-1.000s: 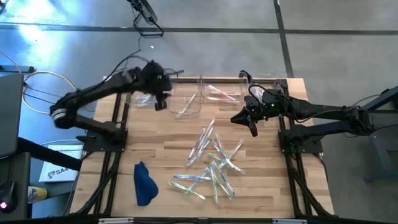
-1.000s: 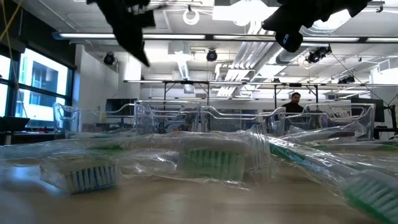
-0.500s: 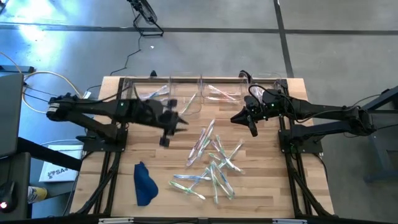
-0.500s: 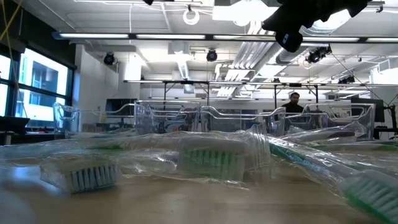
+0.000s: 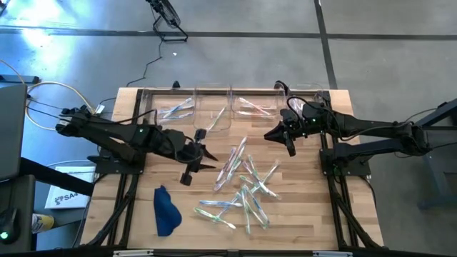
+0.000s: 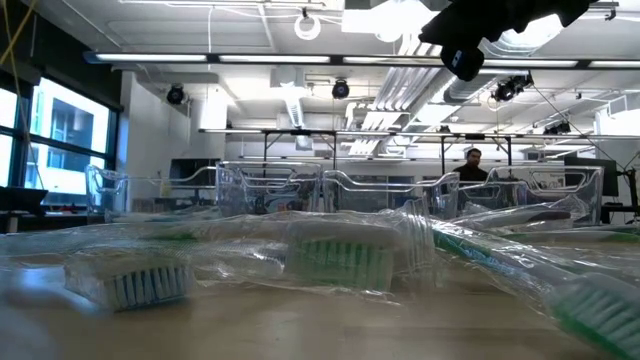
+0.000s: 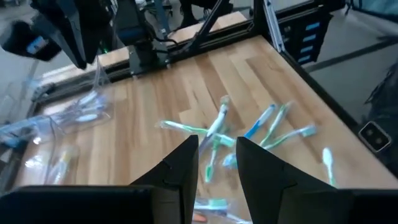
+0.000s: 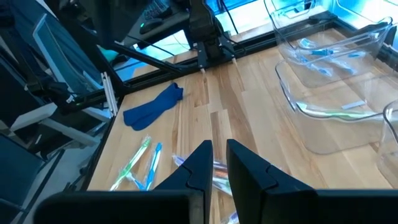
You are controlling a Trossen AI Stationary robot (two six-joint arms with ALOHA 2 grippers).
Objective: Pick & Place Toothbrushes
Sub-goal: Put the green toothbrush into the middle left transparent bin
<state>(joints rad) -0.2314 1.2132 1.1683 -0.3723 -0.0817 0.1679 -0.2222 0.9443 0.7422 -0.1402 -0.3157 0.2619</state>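
So the left gripper (image 5: 198, 158) is the one to watch: it hangs over the worktop (image 5: 143, 214) just off the near edge of the toothbrushes (image 5: 243, 187), which lie loose straight ahead of its jaws. Those jaws stand a little apart with nothing between them. Closest brushes mostly slant crosswise in front of the jaws, fanned out a bit, so I'd guess a wrist turn is needed to grab one across the handle. The right gripper (image 5: 288, 145) waits beyond the pile near the bins (image 5: 214, 114), jaws nearly pressed together, empty.
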